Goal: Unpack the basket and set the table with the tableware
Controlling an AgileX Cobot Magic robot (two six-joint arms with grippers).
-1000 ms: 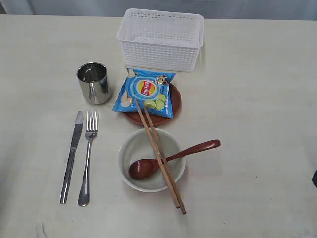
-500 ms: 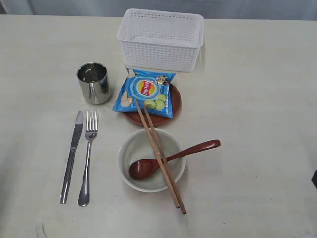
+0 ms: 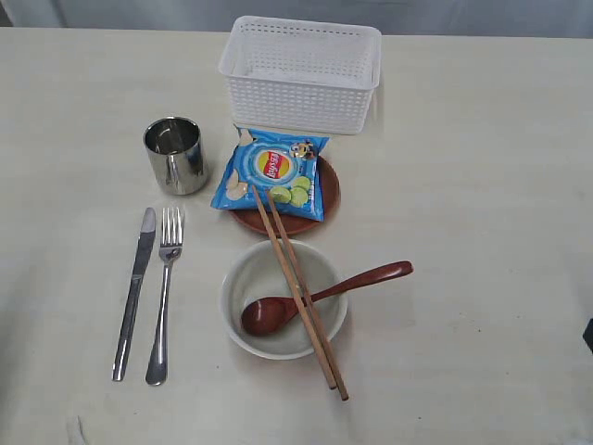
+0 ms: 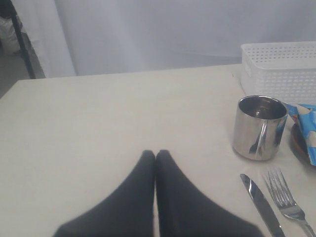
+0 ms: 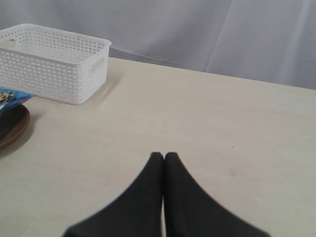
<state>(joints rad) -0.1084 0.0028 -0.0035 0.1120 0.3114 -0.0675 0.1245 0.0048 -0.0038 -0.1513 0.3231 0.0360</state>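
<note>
We find nothing moved since before. Basket (image 3: 299, 93) stands behind plate (image 3: 331, 190); cup (image 3: 175, 155), knife (image 3: 134, 292), fork (image 3: 164, 297) lie left of bowl (image 3: 232, 278) on table (image 3: 482, 185). Left gripper (image 4: 156, 154), right gripper (image 5: 164, 155): both pressed together, empty.

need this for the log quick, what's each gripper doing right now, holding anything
Left gripper: closed, holding nothing.
Right gripper: closed, holding nothing.
</note>
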